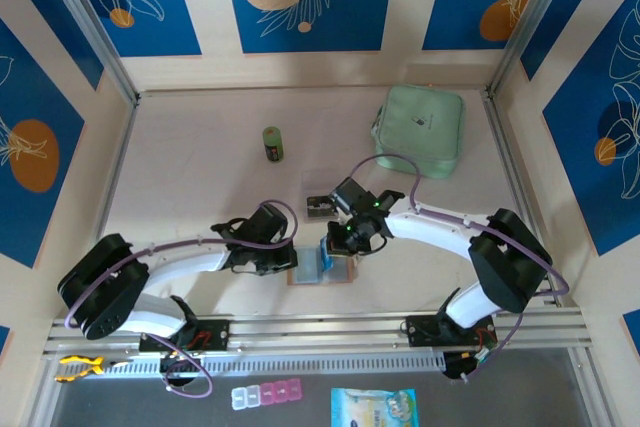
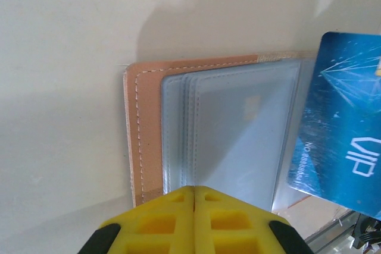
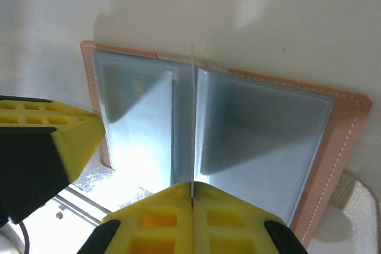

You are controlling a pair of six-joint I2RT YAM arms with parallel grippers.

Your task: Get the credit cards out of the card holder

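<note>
The salmon-pink card holder (image 1: 318,275) lies open on the table near the front edge, its greyish clear pockets facing up (image 2: 146,135) (image 3: 339,141). My right gripper (image 1: 334,245) (image 3: 192,193) is shut on a blue credit card (image 1: 328,253), which the right wrist view shows edge-on (image 3: 192,117), standing upright over the holder's fold. In the left wrist view the same card's blue printed face (image 2: 342,129) hangs at the right. My left gripper (image 1: 294,255) (image 2: 194,191) is shut with nothing between its fingers, its tips just above the holder's left pockets.
A mint-green zip pouch (image 1: 420,130) lies at the back right and a small green cylinder (image 1: 272,143) at the back centre. A dark piece (image 1: 320,185) lies just behind the grippers. A pill box (image 1: 266,395) and a packet (image 1: 373,409) lie below the rail.
</note>
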